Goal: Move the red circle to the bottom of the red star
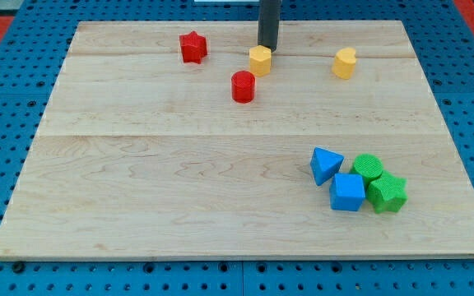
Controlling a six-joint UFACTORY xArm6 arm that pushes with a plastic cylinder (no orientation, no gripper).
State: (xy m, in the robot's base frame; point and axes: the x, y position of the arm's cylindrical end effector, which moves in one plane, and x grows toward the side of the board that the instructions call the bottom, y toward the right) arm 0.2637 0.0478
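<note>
The red circle (243, 86) sits on the wooden board near the view's top, a little left of centre. The red star (192, 47) lies up and to the left of it, close to the board's top edge. My tip (267, 48) is at the view's top centre, touching or just behind the top right of a yellow hexagon block (260, 60). The tip is up and to the right of the red circle, with the yellow hexagon between them. The rod runs up out of the view.
A yellow heart-like block (345, 62) lies right of my tip. At the view's lower right a blue triangle (326, 165), a blue cube (347, 191), a green circle (368, 168) and a green star (386, 193) cluster together. The board (138, 181) rests on a blue pegboard.
</note>
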